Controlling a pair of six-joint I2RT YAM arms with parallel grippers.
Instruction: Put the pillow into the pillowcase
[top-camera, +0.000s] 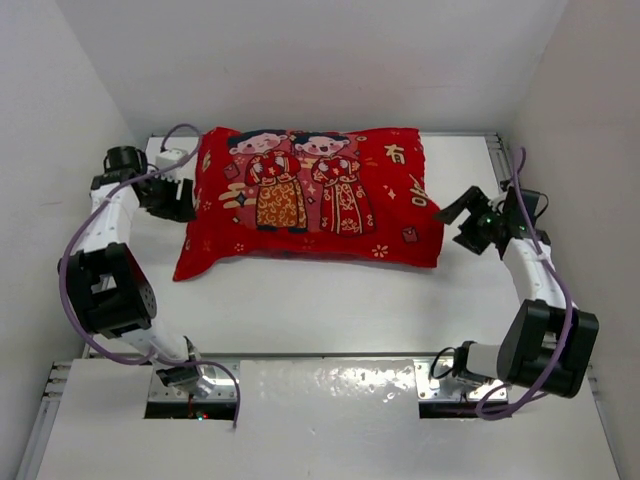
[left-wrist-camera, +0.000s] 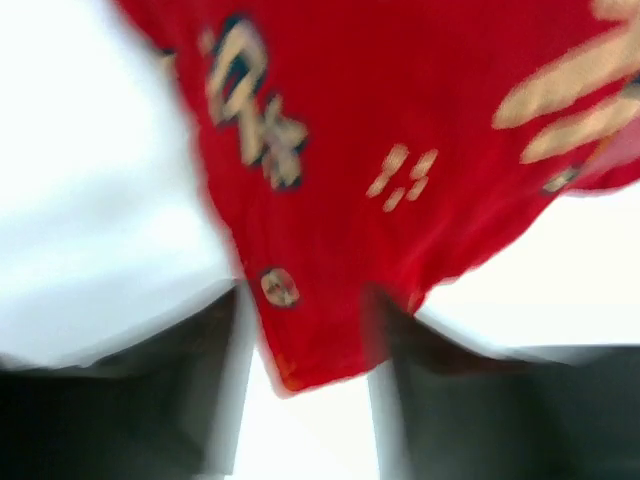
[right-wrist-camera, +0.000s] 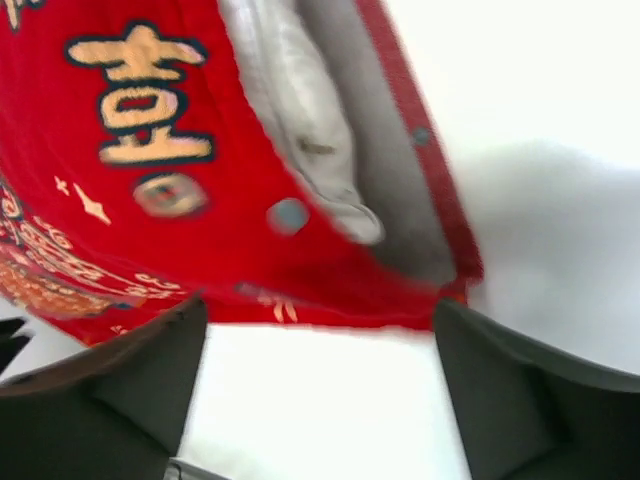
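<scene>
Lying across the far half of the white table (top-camera: 330, 300), the red pillowcase (top-camera: 320, 200) looks plump and filled, its printed side up and its long edges running left to right. At its right end the mouth gapes, and the right wrist view shows the white pillow (right-wrist-camera: 300, 120) sitting inside, just short of the hem, so the stuffing appears largely done. Both things should handle as light, soft and floppy: the cloth will sag, fold and slide over the smooth tabletop instead of holding a shape, and the filling will give under any squeeze. The best hold is probably a pinch on a single layer at a corner or along the hem near the round studs (right-wrist-camera: 288, 215), not on the thick middle. The left gripper (left-wrist-camera: 308, 300) is at the left end with its fingers apart, the red corner lying between them but not clamped, though that view is blurred. The right gripper (right-wrist-camera: 318, 305) hangs just beside the open mouth with its fingers spread wide and nothing in them. The table is flat, glossy and bare around the pillowcase, and plain white walls (top-camera: 300, 60) close it in on the left, right and far sides, leaving little room past the case's ends.
</scene>
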